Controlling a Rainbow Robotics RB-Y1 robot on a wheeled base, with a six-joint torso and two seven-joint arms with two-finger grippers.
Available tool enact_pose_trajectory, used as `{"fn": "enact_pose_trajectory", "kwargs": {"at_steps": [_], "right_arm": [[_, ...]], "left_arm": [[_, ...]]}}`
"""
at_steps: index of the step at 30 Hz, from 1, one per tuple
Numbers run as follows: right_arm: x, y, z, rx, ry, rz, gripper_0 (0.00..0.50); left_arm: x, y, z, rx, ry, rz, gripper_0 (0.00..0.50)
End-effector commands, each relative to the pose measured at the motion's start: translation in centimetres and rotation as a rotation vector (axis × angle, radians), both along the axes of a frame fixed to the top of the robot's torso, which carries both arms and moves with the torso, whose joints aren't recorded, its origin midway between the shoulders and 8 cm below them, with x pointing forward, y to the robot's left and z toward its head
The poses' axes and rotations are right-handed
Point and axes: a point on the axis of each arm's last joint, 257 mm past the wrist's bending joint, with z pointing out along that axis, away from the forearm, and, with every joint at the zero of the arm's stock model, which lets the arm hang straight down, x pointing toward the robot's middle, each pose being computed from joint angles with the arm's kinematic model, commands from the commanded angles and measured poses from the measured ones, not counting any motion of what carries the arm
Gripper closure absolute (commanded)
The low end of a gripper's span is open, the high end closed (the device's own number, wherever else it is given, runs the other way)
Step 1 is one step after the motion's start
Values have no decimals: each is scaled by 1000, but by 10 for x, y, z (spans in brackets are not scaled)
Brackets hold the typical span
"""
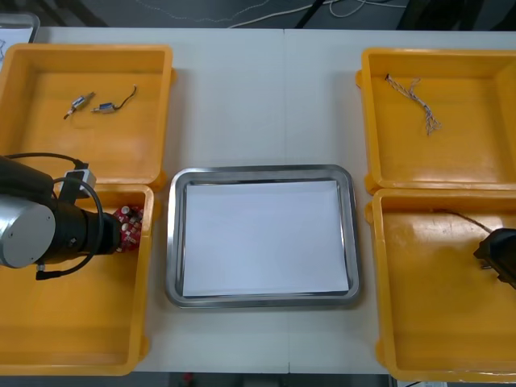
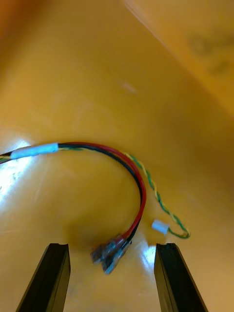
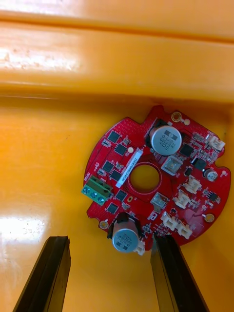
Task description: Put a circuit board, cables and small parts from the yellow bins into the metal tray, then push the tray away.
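Observation:
A round red circuit board (image 3: pixel 156 180) lies in the corner of the near left yellow bin (image 1: pixel 72 339); it shows beside my left arm as the board (image 1: pixel 127 226). My left gripper (image 3: pixel 109 273) stands open just short of it, one finger (image 3: pixel 168 268) at the board's rim. In the near right bin (image 1: pixel 435 339), a cable (image 2: pixel 122 185) of red, black and yellow-green strands curves toward my open right gripper (image 2: pixel 112 280), its connector ends between the fingers. The right arm (image 1: pixel 500 254) sits at that bin's right edge. The metal tray (image 1: pixel 262 234), white inside, holds nothing.
The far left bin (image 1: pixel 89 113) holds two small metal parts (image 1: pixel 89 103) with wires. A twisted cable (image 1: pixel 413 98) lies in the far right bin (image 1: pixel 439 113). The bin wall (image 3: pixel 117 58) rises right behind the board.

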Motion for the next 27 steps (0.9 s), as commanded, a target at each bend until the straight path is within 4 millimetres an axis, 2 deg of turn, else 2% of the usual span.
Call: {"fn": "enact_pose_trajectory", "kwargs": {"at_steps": [1,13,14,16,17,18,19,21,22,27], "right_arm": [[-5,-7,-6,32,-7,-59,0],[-4,-9,-12,43,-11,-68,0],[-5,-9,-14,47,-8,-71,18],[-4,-9,-13,48,-9,-71,104],[-4,-9,-13,50,-9,-70,172],[-5,-9,-14,50,-8,-71,172],[-5,-8,-14,53,-8,-73,397],[-4,-8,-13,56,-10,-75,487],[-5,-8,-14,54,-8,-73,500],[-1,-7,-9,52,-12,-64,500]], "left_arm": [[-1,2,-10,75,-8,-109,14],[0,1,-12,76,-11,-104,14],[0,0,-13,78,-10,-105,13],[0,-1,-13,80,-10,-104,13],[0,-1,-12,81,-11,-105,15],[-1,-2,-14,78,-8,-104,12],[-1,-3,-14,78,-7,-105,14],[-1,-3,-15,80,-7,-105,15],[0,-4,-14,80,-10,-104,14],[-2,-8,-16,75,-4,-105,14]]}}
